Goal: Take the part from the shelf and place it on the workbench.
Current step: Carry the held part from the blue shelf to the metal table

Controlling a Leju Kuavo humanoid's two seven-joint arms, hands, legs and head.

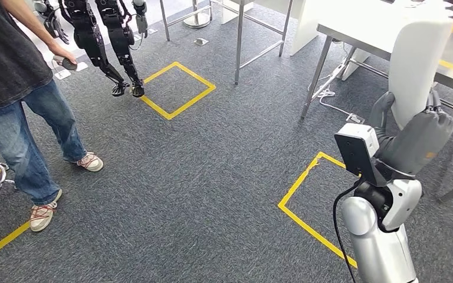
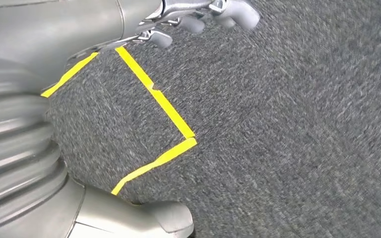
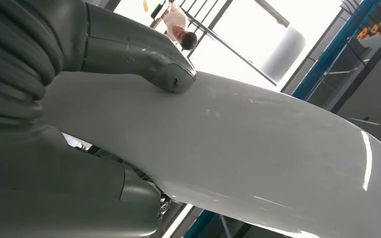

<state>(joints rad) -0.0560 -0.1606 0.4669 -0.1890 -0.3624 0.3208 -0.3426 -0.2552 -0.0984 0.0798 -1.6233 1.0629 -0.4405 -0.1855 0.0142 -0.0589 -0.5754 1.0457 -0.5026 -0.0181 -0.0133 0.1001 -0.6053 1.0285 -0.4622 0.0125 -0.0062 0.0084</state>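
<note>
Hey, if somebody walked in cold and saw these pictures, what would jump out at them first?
Probably the large white curved part held up by the right hand at the right of the head view, close to the workbench; the right wrist view shows the thumb pressed on its glossy surface. Next, the person in jeans standing at the left on the grey carpet, beside a dark second robot. Yellow tape squares mark the floor.

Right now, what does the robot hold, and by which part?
The right hand grips the white part at its lower edge; the left hand holds nothing.
</note>
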